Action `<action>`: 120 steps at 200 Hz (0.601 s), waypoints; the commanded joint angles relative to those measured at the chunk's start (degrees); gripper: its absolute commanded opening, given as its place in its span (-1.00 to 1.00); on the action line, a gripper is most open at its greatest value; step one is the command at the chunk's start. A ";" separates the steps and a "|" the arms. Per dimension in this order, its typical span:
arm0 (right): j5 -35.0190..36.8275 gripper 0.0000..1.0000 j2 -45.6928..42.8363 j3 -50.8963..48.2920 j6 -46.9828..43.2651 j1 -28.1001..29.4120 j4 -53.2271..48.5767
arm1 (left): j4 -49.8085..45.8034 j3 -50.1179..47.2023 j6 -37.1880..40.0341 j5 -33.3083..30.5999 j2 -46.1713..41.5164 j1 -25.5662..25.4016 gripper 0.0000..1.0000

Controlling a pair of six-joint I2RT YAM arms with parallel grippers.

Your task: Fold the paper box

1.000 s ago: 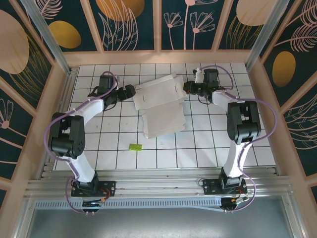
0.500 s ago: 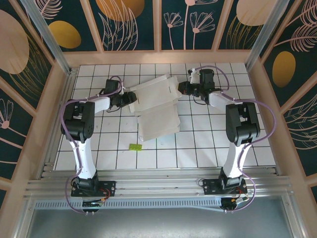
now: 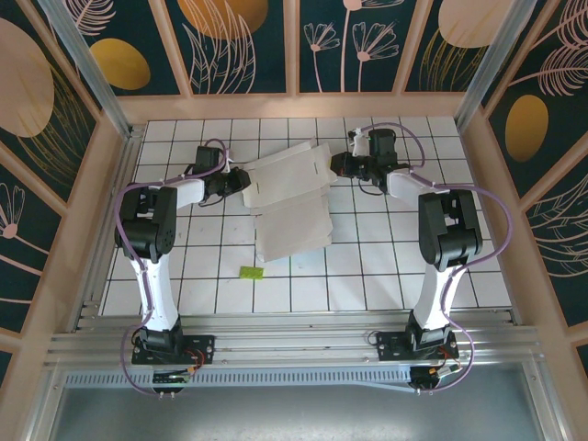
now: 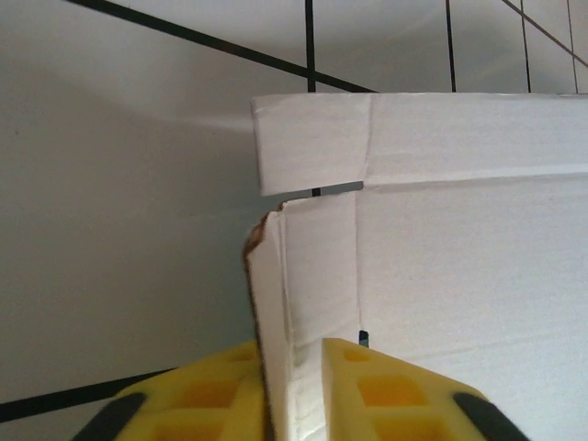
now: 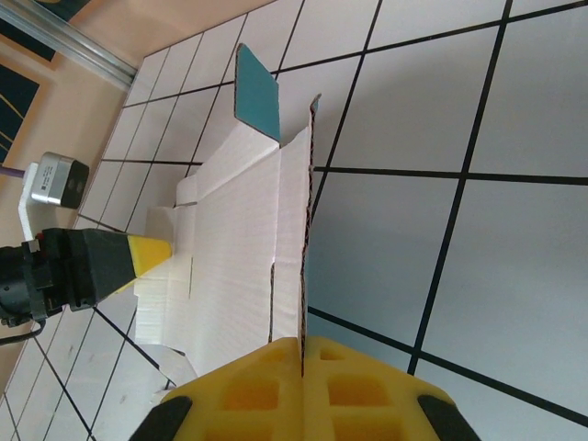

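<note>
paper box (image 4: 459, 257): matt white corrugated card | table (image 3: 386, 266): smooth tile

White tiled table (image 3: 386, 266), paper box (image 3: 289, 207) (white side up), 1 yellow-green scrap (image 3: 250, 272)

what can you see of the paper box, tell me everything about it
The paper box is an unfolded sheet of thin, corrugated-looking card, white side up, with creased panels and flaps; one flap's teal underside shows in the right wrist view. It slopes down to the left over the tiled table, its right side lifted, toward the far middle, slightly skewed. The left gripper is closing on a raised flap at its left edge, and the right gripper is shut on an upright flap at its right edge.
</note>
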 commanded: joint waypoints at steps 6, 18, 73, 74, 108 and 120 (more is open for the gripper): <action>1.89 -0.96 -2.21 2.24 -2.57 0.85 -2.29 | 0.23 0.57 2.93 0.05 -2.23 0.40 -0.81; 4.00 -0.82 -2.69 2.74 -3.39 0.84 -3.58 | 0.23 0.94 4.84 0.09 -2.45 0.44 -0.87; 14.87 0.25 -8.52 8.82 -22.06 1.09 -8.70 | 11.25 -2.06 14.24 5.44 -5.71 0.40 -1.00; 14.80 0.26 -8.62 8.93 -22.51 1.09 -8.72 | 11.54 -2.17 14.44 5.51 -5.78 0.40 -1.00; 9.38 0.47 -8.41 9.85 -43.72 1.79 -11.34 | 24.09 -7.46 17.97 10.03 -8.53 0.40 -1.00; 9.36 0.47 -7.35 11.71 -52.00 3.13 -15.16 | 29.67 -10.07 19.10 11.38 -9.84 0.36 -1.00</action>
